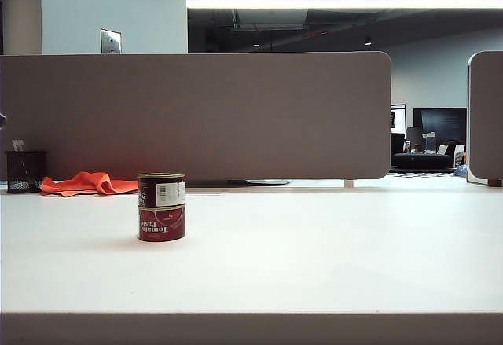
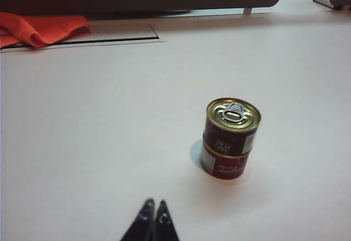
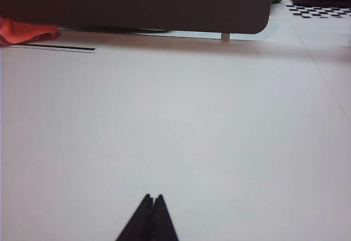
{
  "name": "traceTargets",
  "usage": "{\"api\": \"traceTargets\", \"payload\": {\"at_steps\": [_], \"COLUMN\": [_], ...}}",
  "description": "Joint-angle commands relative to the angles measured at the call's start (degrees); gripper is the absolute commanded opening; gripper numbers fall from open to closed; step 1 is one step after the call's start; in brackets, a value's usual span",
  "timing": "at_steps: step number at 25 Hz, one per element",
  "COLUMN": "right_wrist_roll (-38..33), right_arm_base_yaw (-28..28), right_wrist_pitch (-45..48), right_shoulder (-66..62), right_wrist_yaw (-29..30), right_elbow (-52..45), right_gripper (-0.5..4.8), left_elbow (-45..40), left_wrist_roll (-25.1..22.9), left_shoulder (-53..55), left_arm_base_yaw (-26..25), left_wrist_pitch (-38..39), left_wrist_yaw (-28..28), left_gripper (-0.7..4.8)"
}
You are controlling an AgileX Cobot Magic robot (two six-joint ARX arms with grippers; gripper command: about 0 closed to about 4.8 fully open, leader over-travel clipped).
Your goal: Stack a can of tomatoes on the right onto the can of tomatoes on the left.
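Two tomato cans [image 1: 161, 207] stood stacked; only the left wrist view showed the pull-tab [image 2: 234, 111]. Left gripper [image 2: 153, 205] and right gripper [image 3: 153, 198], both pinched together, hung with only the left near the stack.

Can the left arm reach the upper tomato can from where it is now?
Probably yes. The left pincer is shut and apart from the upper can, which sits on the lower can; only bare table lies between. It must open first.

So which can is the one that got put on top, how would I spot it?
Look at the white table, on its left part, in front of the grey divider wall and the orange cloth. Two tomato paste cans stand stacked there. The top can shows a white barcode label and a gold pull-ring lid, while the bottom can shows upside-down "Tomato Paste" lettering.
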State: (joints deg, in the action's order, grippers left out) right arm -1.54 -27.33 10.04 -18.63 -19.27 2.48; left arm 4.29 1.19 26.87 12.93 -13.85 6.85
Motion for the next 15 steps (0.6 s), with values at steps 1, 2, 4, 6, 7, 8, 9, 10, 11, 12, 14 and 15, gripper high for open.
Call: {"api": "traceTargets", "payload": {"at_steps": [1,2,4,6,7,8,9,10,11,12,14,15], "right_wrist_roll": [0.7,0.7,0.7,0.8,1.3,1.8,1.8,1.8,1.8,1.8,1.8,1.8], "right_arm_base_yaw": [0.0,0.0,0.0,0.0,0.0,0.0,0.0,0.1,0.1,0.5,0.9,0.9], "right_wrist_pitch": [1.7,1.7,1.5,-1.4,-4.0,-7.6,-9.2,-12.6,-12.7,-13.1,-13.4,-13.2], "right_shoulder": [1.4,2.3,5.2,8.6,10.6,13.6,15.2,19.1,18.7,18.4,18.7,18.7], "right_wrist_yaw": [0.1,0.1,-0.1,-0.1,-0.1,-0.1,-0.1,-0.3,-0.6,-0.3,-0.1,0.0], "right_elbow": [0.3,0.3,0.3,0.3,0.3,0.3,0.3,0.3,0.3,0.4,0.2,0.2], "right_gripper": [-0.01,-0.01,-0.01,-0.01,-0.01,-0.01,-0.01,-0.01,-0.01,-0.01,-0.01,-0.01], "left_elbow": [0.1,0.1,0.1,0.0,-0.4,-0.7,-0.8,-1.0,-1.3,-1.8,-2.8,-3.4], "left_wrist_roll": [-0.8,-1.1,-1.2,-1.2,-1.2,-1.0,-0.5,-0.3,-0.3,-0.3,-0.3,-0.3], "left_shoulder": [-2.0,-3.0,-5.3,-7.0,-7.6,-8.3,-8.9,-10.0,-10.8,-12.1,-15.2,-16.9], "left_arm_base_yaw": [0.1,0.1,0.0,0.0,0.0,0.0,0.0,0.0,0.0,0.0,0.0,0.0], "left_wrist_pitch": [-0.6,-0.3,1.2,3.7,3.9,4.6,5.6,6.7,6.9,7.2,8.9,9.9], "left_wrist_yaw": [-2.2,-2.4,-2.9,-3.2,-3.2,-3.2,-3.3,-3.8,-4.7,-5.5,-5.7,-5.7], "left_gripper": [-0.05,-0.05,-0.05,-0.05,-0.05,-0.05,-0.05,-0.05,-0.05,-0.05,-0.05,-0.05]}}
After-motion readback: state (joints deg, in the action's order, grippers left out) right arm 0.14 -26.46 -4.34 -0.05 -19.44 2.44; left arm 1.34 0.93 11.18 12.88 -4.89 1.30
